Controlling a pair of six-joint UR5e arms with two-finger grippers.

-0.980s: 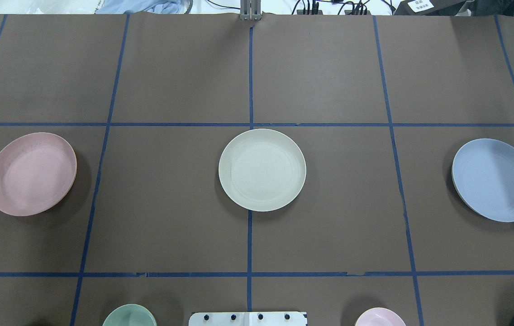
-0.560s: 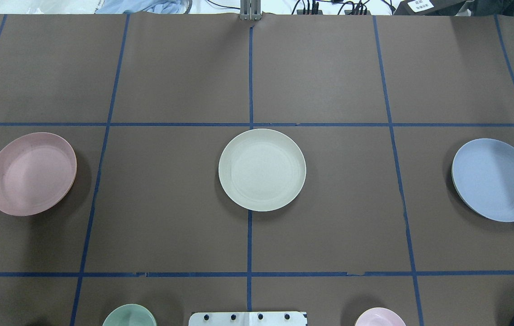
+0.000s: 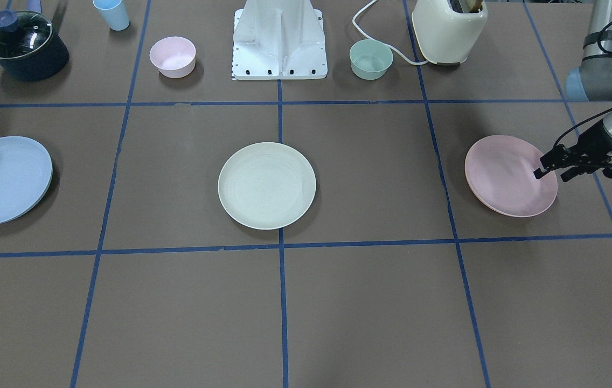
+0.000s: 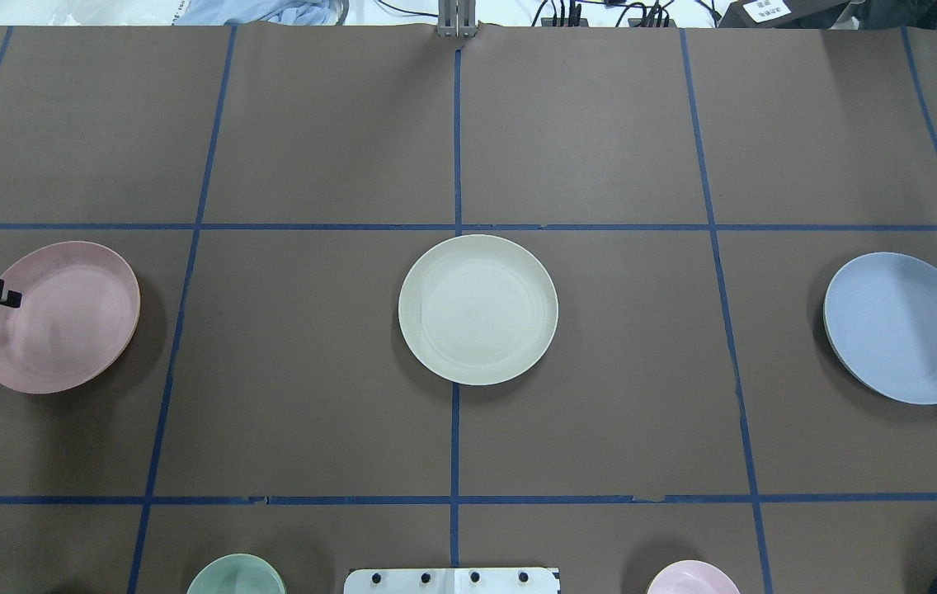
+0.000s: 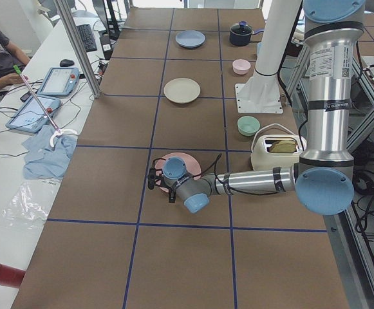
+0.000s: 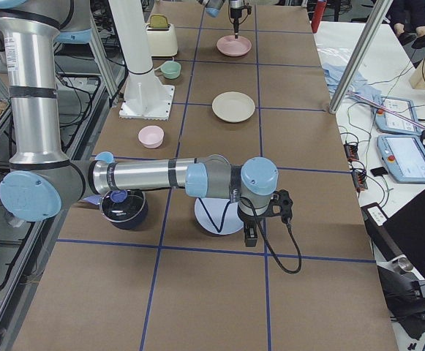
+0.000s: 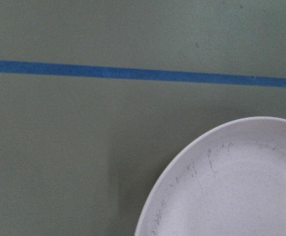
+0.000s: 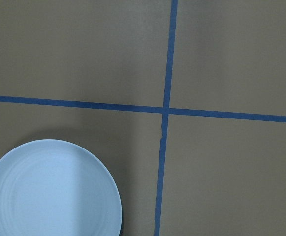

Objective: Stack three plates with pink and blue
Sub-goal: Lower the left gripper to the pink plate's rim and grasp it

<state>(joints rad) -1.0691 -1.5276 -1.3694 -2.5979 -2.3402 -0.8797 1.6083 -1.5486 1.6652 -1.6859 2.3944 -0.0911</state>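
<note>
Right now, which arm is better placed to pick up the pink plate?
Left. The left gripper is at the pink plate rim; the right gripper is at the far end, by the blue plate.

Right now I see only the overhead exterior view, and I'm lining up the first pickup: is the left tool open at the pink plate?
Observer: In the front-facing view the left tool looks open, with one finger over the pink plate and the other outside its rim.
Operator: And the other one? It's missing here.
Observer: In the exterior right view the right tool hangs above the blue plate. It is open.
</note>
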